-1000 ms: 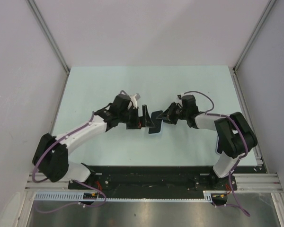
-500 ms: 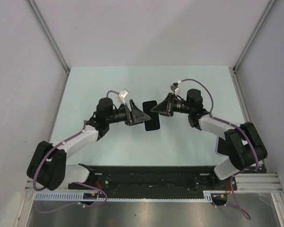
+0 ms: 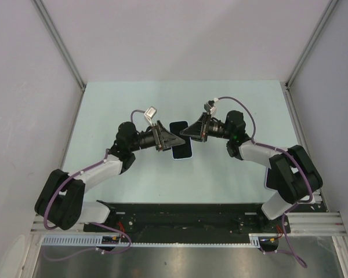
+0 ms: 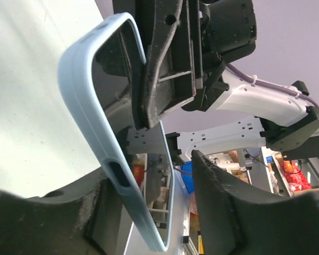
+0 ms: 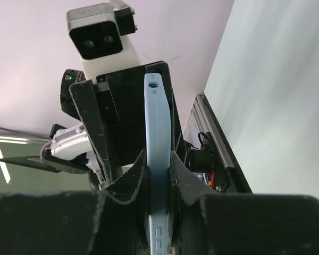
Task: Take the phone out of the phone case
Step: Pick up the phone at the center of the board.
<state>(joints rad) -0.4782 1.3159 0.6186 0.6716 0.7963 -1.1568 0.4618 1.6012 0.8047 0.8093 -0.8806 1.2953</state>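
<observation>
The phone, dark screen up, sits in a light blue phone case held in the air above the table's middle. My right gripper is shut on the case's far right edge; in the right wrist view its pads pinch the blue case from both sides. My left gripper straddles the phone's left side. In the left wrist view the case lies against one finger, while a gap separates the other finger from the screen.
The pale green table lies below the phone, with grey walls on three sides. A black rail with the arm bases runs along the near edge. The left wrist's white camera block faces my right gripper closely.
The phone stayed screen-up and shifted slightly farther away. My left gripper swung round onto its left side and its jaws narrowed. The right grip stayed the same.
</observation>
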